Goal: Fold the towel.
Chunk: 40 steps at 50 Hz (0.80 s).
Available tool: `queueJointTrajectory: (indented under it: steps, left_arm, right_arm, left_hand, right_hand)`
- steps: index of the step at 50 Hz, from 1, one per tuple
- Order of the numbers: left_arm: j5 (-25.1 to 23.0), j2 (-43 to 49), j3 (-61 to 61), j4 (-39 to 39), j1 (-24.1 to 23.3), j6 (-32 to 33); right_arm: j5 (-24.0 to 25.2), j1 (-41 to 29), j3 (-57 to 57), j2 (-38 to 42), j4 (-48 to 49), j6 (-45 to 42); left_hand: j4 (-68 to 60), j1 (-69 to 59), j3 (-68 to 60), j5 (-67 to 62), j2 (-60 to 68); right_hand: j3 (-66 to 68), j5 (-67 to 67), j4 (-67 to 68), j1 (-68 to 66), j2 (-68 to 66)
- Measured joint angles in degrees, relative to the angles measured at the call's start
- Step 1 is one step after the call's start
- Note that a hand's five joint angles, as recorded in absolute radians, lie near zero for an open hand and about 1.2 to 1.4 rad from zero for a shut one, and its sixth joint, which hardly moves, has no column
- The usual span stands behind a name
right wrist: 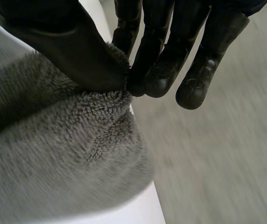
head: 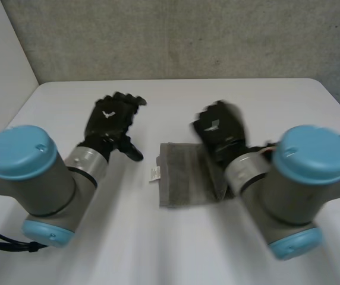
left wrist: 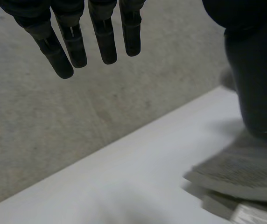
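A grey towel (head: 185, 175) lies folded on the white table (head: 176, 243), with a small white label (head: 154, 173) at its left edge. My right hand (head: 219, 132) is at the towel's far right part. In the right wrist view the thumb (right wrist: 84, 56) and fingers (right wrist: 159, 70) pinch a raised fold of the towel (right wrist: 68, 154). My left hand (head: 112, 122) hovers left of the towel, apart from it. Its fingers (left wrist: 80, 39) hang straight with nothing between them. The left wrist view also has the towel's layered edge (left wrist: 238, 175) below my left thumb.
A grey textured wall (head: 176, 35) stands behind the table's far edge. The table's far left corner meets a pale wall (head: 3, 65). My two arms (head: 39, 178) reach in over the near part of the table.
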State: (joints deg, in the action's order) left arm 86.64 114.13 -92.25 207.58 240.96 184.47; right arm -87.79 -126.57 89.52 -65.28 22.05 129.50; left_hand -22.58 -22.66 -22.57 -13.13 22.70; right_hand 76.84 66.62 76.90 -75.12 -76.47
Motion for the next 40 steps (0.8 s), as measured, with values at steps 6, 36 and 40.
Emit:
queueJointTrajectory:
  steps: [6,36,40]
  left_arm:
    - [-0.1,-1.8,-0.4,0.2,3.0,-2.5]
    - [0.2,6.8,12.6,0.0,-4.5,-9.8]
    - [0.1,10.4,14.3,-0.8,-6.7,-10.5]
  right_arm:
    - [2.9,-8.1,-2.8,6.8,-2.4,-4.1]
    - [4.1,8.2,2.1,-7.3,-10.4,26.6]
    - [4.6,10.6,-0.4,-3.9,-14.1,31.5]
  left_hand:
    - [0.0,0.0,0.0,0.0,0.0]
    - [0.0,0.0,0.0,0.0,0.0]
    - [0.0,0.0,0.0,0.1,0.0]
  right_hand:
    - [-5.8,-6.0,-6.0,4.7,5.9]
    - [-62.9,-63.2,-62.5,61.8,62.6]
    - [-62.9,-63.2,-62.5,61.8,62.6]
